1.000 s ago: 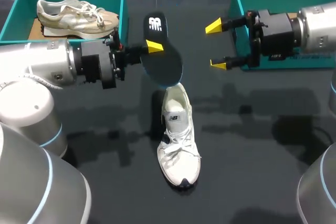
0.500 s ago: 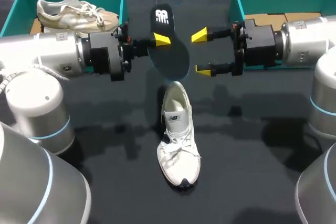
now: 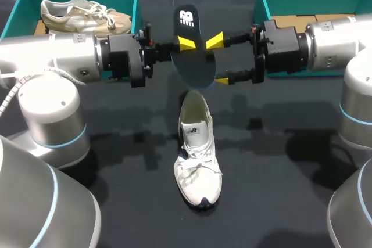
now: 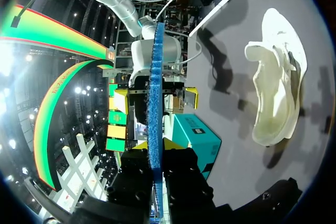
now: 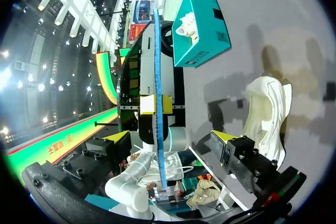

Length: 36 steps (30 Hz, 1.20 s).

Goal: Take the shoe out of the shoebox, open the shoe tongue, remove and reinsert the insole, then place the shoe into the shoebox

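Left gripper (image 4: 156,148) is clamped on the black insole (image 3: 192,65), holding it in the air just beyond the heel of the white shoe (image 3: 197,149) on the table (image 3: 279,172). Right gripper (image 3: 217,60) has its 2 fingers spread wide around the insole, not gripping. The insole is probably light, thin and floppy, so it is best pinched mid-length across its flat faces.

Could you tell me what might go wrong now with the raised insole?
The left gripper alone clamps the insole. The right gripper is open around it, so an early release could drop it onto the white shoe. The two grippers sit close together and might collide as the right one closes.
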Motion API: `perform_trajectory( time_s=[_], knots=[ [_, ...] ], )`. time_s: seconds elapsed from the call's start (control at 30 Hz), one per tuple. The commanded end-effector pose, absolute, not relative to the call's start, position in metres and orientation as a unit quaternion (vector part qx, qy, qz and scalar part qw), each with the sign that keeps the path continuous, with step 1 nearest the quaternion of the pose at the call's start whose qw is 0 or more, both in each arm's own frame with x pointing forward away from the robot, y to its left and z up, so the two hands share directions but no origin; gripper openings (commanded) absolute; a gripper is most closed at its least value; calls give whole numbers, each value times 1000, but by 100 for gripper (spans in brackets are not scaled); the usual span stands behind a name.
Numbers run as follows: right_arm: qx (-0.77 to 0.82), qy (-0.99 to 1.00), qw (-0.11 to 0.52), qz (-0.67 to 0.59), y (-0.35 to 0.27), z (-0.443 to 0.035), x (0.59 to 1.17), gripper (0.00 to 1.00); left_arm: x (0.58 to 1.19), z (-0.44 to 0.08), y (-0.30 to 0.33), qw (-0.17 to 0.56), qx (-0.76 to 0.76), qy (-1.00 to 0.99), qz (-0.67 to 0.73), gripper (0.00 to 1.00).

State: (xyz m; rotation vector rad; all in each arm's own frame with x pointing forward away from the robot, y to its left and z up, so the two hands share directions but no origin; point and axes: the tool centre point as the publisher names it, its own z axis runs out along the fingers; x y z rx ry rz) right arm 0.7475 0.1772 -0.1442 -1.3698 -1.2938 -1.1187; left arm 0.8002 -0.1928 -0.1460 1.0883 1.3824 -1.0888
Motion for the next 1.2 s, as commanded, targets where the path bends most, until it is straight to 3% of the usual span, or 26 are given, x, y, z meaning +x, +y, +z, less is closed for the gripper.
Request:
perform_trajectory(
  time_s=[0.03, 0.17, 0.23, 0.33, 0.4, 0.7, 0.77, 0.8, 1.0, 1.1, 1.2],
  knots=[
    [-547, -531, 459, -456, 191, -147, 756, 100, 805, -151, -202, 513, 451, 574, -451, 0],
    [-542, -537, 456, -458, 198, -147, 758, 97, 807, -153, -205, 514, 452, 573, -450, 0],
    [-540, -539, 457, -458, 199, -148, 758, 80, 808, -153, -205, 516, 453, 570, -451, 0],
    [-538, -539, 458, -458, 201, -148, 759, 66, 809, -153, -206, 517, 455, 567, -451, 0],
    [-538, -539, 458, -458, 201, -149, 759, 49, 809, -153, -206, 517, 456, 567, -451, 0],
    [-539, -537, 456, -462, 200, -149, 760, 26, 812, -152, -207, 517, 460, 564, -451, 0],
    [-540, -534, 456, -465, 199, -150, 761, 13, 812, -152, -207, 516, 461, 563, -451, 0],
    [-540, -534, 456, -465, 198, -150, 761, 0, 812, -152, -207, 516, 461, 563, -451, 0],
    [-539, -533, 455, -467, 196, -152, 763, 0, 810, -154, -206, 511, 467, 562, -454, 0],
    [-538, -534, 454, -467, 193, -153, 765, 0, 804, -153, -197, 510, 467, 563, -453, 100],
    [-538, -535, 454, -468, 189, -153, 766, 0, 800, -152, -183, 494, 456, 592, -445, 100]
  ],
)
